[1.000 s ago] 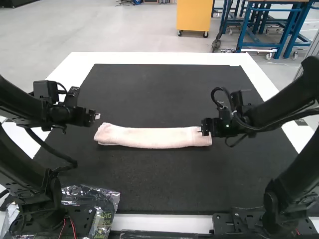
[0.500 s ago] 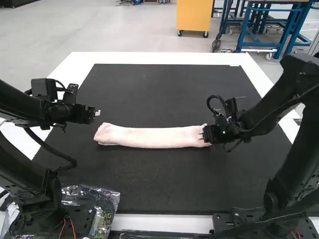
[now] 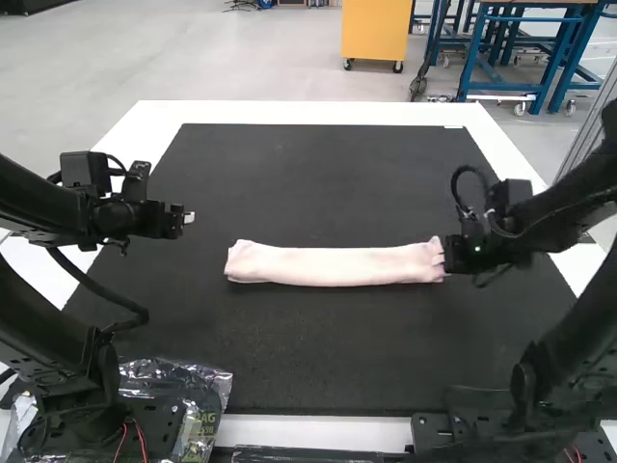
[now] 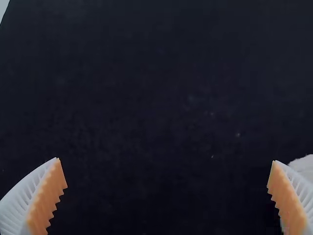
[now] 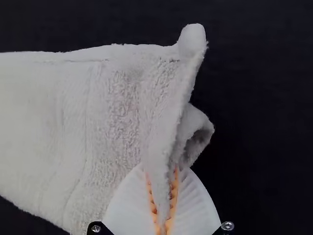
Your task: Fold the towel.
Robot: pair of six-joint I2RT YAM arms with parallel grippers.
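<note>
The right gripper (image 5: 162, 171) has tugged the towel (image 3: 333, 266) rightward, its end pinched — probably centring it for another fold — while the left gripper (image 4: 166, 160) hangs spread.

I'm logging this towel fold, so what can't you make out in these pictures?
- Underside of the long, pale pink towel: high view, hidden by its top.
- Layers pinched by the right gripper: right wrist view, hidden by the outer cloth.
- Most of the fuzzy, pale patch by the left gripper: left wrist view, cut off by the edge.
</note>
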